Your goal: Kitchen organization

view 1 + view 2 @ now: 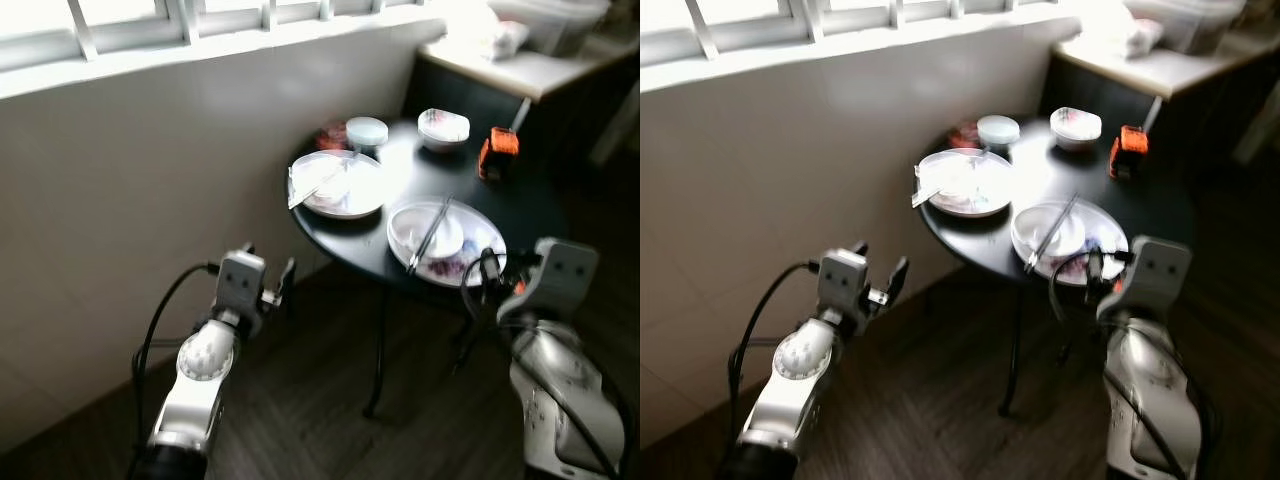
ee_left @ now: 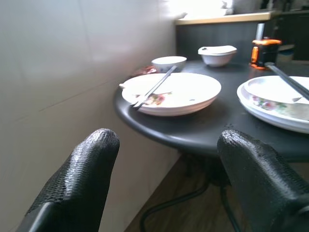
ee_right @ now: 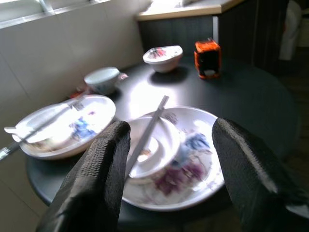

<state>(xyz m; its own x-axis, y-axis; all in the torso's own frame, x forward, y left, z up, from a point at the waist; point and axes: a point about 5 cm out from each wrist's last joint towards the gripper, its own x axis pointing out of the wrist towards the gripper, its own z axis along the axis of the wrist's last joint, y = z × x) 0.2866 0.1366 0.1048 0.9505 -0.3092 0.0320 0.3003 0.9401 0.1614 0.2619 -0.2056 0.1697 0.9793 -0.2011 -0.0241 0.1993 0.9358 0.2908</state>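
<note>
Approaching tabletop [image 1: 540, 205], nothing cleared yet. Left gripper [image 2: 164, 183] and right gripper [image 3: 169, 169] both wide open, empty. Plate [image 3: 193, 159] with bowl [image 3: 157, 145] and chopsticks [image 3: 147, 133] just ahead of right gripper; second plate [image 2: 188, 89] ahead of left.

Round black table [image 1: 540, 205] with plates [image 1: 340, 185], bowls [image 1: 444, 127], orange object [image 1: 499, 152].

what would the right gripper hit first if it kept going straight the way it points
Probably the near plate holding a small bowl and chopsticks, at the table's front edge. The right gripper is open and aimed straight at it; depth is unclear.
</note>
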